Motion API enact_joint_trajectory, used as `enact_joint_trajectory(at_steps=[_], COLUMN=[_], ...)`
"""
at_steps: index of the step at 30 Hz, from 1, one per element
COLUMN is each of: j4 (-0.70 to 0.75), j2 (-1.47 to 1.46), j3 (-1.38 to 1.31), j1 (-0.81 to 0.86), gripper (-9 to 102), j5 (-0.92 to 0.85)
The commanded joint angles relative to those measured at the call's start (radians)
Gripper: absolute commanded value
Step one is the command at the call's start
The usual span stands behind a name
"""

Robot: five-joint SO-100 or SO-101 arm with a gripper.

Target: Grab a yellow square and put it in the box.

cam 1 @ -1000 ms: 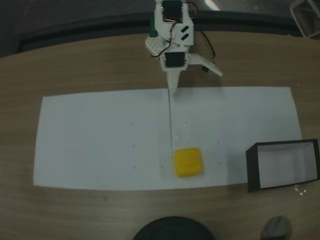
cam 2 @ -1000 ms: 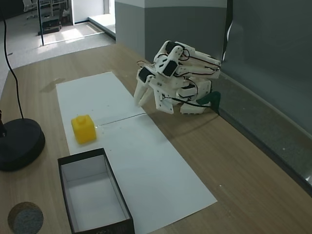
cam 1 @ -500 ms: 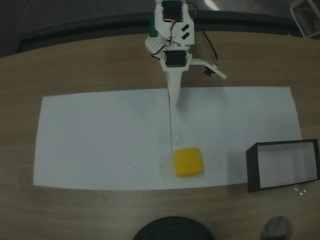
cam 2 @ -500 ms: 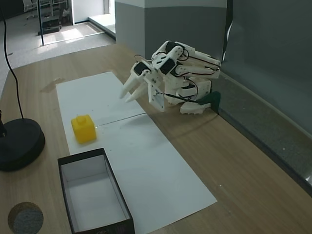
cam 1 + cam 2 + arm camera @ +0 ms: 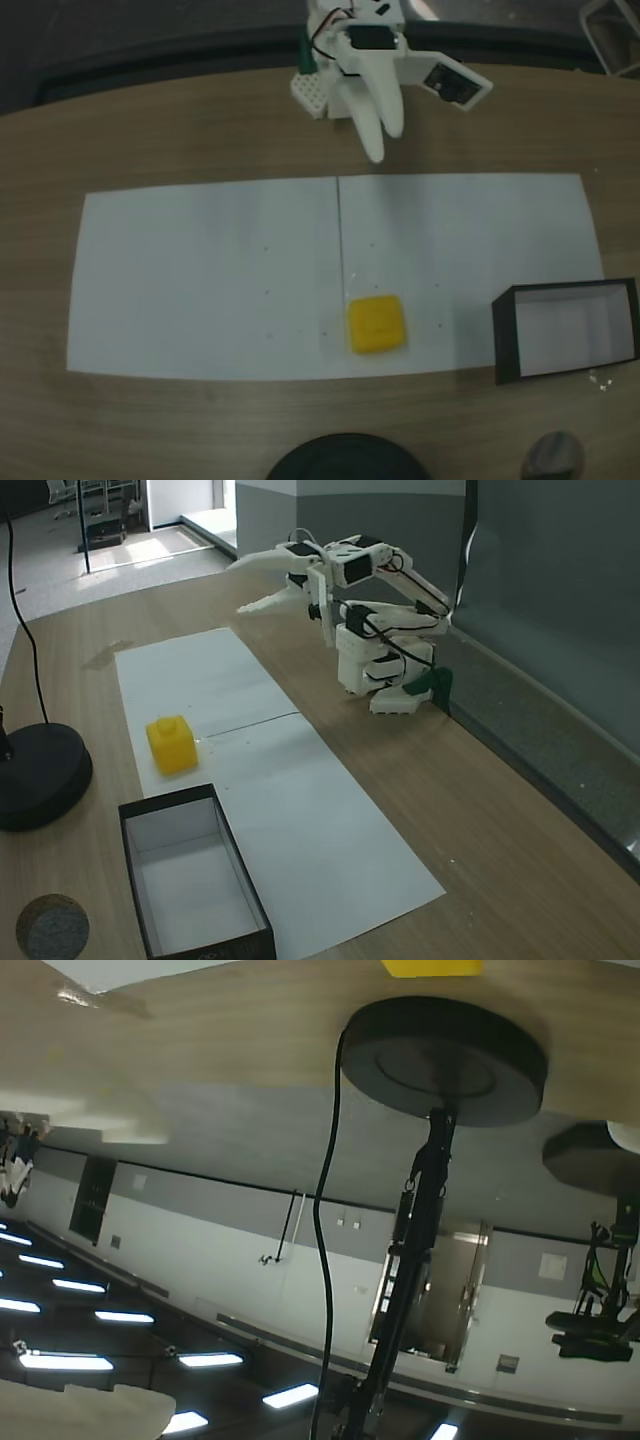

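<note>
The yellow square [image 5: 376, 323] lies on the white paper, seen too in the other fixed view [image 5: 172, 743] and at the top edge of the wrist view [image 5: 430, 966]. The box [image 5: 506, 338] stands open-topped to its right, black-walled and white inside [image 5: 190, 890], with nothing in it. My gripper [image 5: 384, 142] is lifted high near the arm's base, far from the square. Its jaws stand apart with nothing between them, so it is open [image 5: 240, 587]. One pale finger [image 5: 100, 1115] shows at the wrist view's left.
White paper [image 5: 200, 280] covers the middle of the wooden table. A black round lamp base [image 5: 35, 775] with a cable sits by the square, also at the near edge [image 5: 345, 458]. A small grey disc [image 5: 50, 927] lies beside the box. The arm's base [image 5: 385, 670] stands at the back.
The gripper has swung up from just above the paper to high over the table's back edge, and its jaws stand wider apart. Square and box have not moved.
</note>
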Motion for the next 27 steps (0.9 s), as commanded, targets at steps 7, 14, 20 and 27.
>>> enact_joint_trajectory(at_steps=[7,14,20,27], j4=[0.051,0.316,0.446,0.462], j2=[-0.828,-1.473,-1.819,-1.979], j3=[-0.54,-1.0,-1.25,-1.331], j1=[0.006,0.006,0.009,0.006], gripper=[29,37,37,37], j5=[0.1,0.124,0.126,0.126])
